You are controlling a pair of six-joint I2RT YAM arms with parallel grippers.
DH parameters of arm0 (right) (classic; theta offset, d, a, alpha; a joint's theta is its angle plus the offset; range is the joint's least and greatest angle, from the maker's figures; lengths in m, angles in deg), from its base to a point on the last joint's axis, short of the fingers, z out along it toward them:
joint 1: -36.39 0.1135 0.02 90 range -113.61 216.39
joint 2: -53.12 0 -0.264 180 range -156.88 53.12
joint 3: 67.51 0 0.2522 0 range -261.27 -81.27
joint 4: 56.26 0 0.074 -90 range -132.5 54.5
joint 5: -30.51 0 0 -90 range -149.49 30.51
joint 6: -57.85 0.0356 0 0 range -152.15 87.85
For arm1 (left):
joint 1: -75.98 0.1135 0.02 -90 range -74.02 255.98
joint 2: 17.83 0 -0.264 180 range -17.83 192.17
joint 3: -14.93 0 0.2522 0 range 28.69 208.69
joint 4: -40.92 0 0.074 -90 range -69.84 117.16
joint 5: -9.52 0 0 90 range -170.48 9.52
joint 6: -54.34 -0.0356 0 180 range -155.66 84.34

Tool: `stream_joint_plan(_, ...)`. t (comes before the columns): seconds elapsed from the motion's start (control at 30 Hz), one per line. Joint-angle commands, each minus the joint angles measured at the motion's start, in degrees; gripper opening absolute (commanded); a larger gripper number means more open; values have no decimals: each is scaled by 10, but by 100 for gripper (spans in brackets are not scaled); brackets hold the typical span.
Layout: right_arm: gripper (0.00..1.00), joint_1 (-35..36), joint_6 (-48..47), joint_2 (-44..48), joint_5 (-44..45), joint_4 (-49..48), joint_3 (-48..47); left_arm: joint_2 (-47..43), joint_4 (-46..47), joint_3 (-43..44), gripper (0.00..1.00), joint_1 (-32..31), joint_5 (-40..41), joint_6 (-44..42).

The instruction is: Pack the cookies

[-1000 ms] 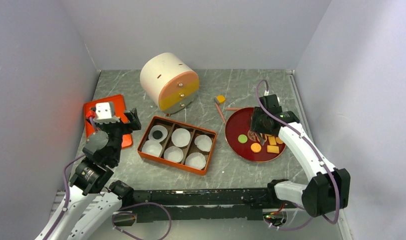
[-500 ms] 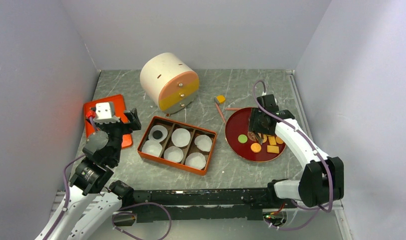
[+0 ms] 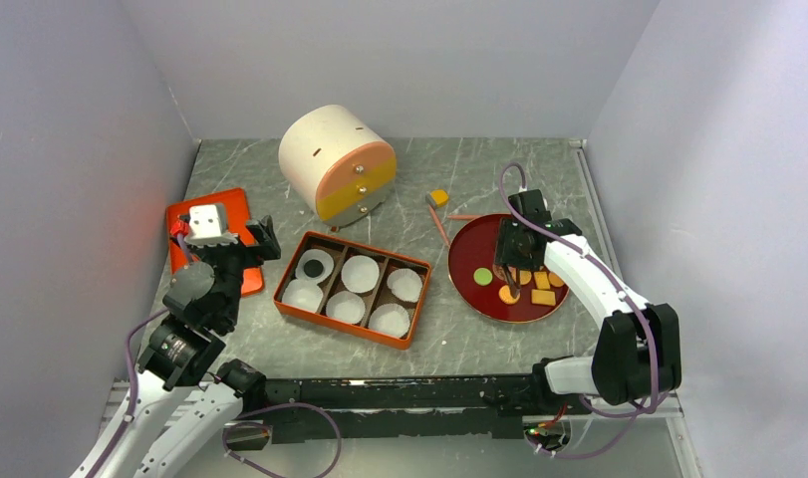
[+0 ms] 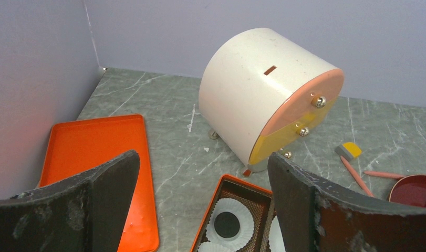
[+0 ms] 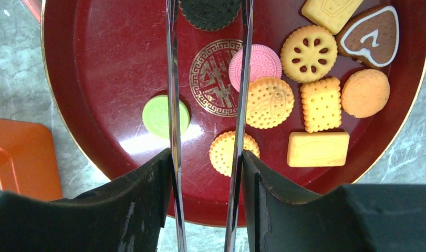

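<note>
**Tongs poised over the cookie plate, box waiting to the left.**
From my remote station, the round drawer chest (image 3: 335,159) stands at the back. Nearer are the red plate (image 5: 95,63) and the six-cell orange box (image 3: 342,320) lined with paper cups (image 3: 361,273). One cup already holds a black cookie (image 3: 311,267). The remaining cookies (image 5: 268,102) lie on the plate. The right gripper (image 5: 206,157) is half closed, clamping thin metal tongs (image 5: 173,105) whose blades straddle another black cookie (image 5: 209,10); the tips are out of view. The left gripper (image 4: 203,178) is fully spread and empty, above the orange lid (image 3: 230,204). I judge the risks to be that the slim blades skid off the cookie's edge, or that the right blade nudges the pink cookie (image 5: 258,65) beside it. Nothing blocks the path to the box.
</note>
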Motion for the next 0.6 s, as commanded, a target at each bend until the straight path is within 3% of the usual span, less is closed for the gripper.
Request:
stream_joint_plan(0.0, 51, -2, -10, 23, 0, 2, -8, -3, 10, -1, 96, 3, -8, 7)
stream_joint_plan(0.57, 56, 8, -21, -2, -11, 41, -30, -7, 9, -1, 96, 2, -10, 7)
